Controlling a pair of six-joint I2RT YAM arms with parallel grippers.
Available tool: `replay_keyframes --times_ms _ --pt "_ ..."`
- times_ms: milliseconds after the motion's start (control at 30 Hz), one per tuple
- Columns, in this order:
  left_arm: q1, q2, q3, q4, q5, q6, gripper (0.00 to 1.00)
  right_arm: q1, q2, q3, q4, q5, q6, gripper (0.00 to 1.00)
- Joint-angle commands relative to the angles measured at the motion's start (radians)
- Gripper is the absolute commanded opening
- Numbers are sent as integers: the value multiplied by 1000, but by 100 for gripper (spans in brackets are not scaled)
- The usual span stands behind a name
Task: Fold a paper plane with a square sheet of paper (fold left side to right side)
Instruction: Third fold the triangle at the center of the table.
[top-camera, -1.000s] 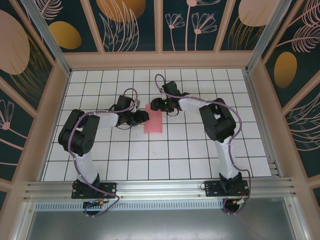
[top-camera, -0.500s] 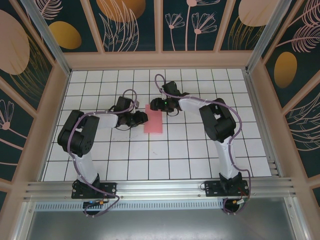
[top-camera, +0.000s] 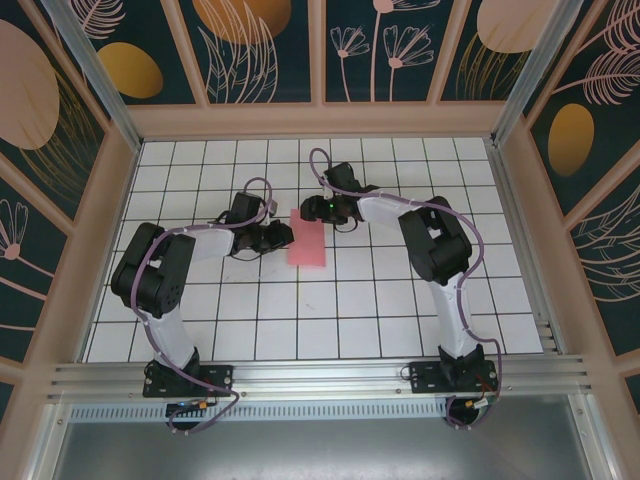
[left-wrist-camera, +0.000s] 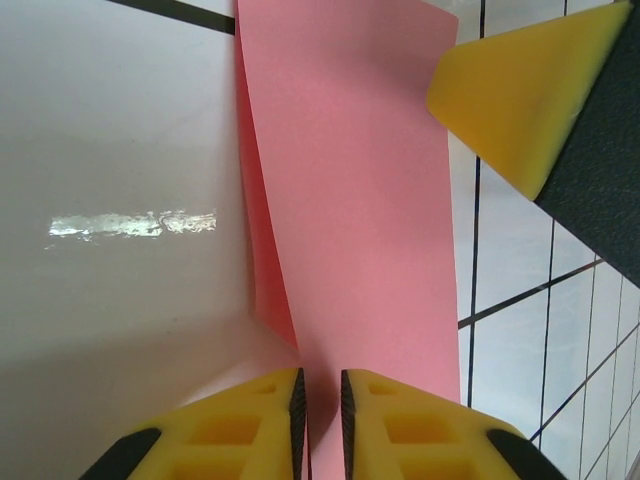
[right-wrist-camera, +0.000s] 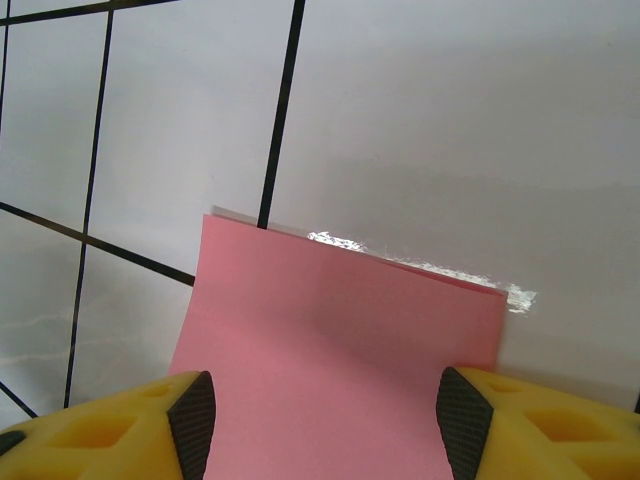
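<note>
A: So, from above?
B: Folded pink sheet (top-camera: 308, 243) lies on the white grid counter (top-camera: 200, 320), between the left gripper (top-camera: 285, 235) and the right gripper (top-camera: 316, 211).
A: Left wrist?
B: Yellow fingers (left-wrist-camera: 230, 420) nearly together, seemingly pinching the sheet's near edge.
A: Right wrist?
B: Jaws stand wide apart over the sheet's end, the counter's black grid lines beyond.

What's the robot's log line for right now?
paper: folded in half | left gripper: pinching its edge | right gripper: open over it
</note>
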Motion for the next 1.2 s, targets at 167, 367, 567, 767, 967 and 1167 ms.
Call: replay_keyframes --times_ms 167,367,567,767,967,1167 --pt "-2 -38 -40 25 -1 -18 10 -7 -66 -65 14 19 -39 69" --pt "-2 -53 -73 76 16 -97 2 -9 -175 -139 61 49 -81 71" --pt "-3 -79 -103 144 54 -195 0 4 -382 -369 200 99 -116 72" --pt "-3 -94 -115 161 76 -237 0 148 -666 -733 442 305 -215 74" --pt "-3 -96 -122 163 72 -245 0 351 -748 -915 631 470 -412 85" --pt "-3 -97 -121 160 78 -247 0 501 -615 -873 710 629 -647 85"
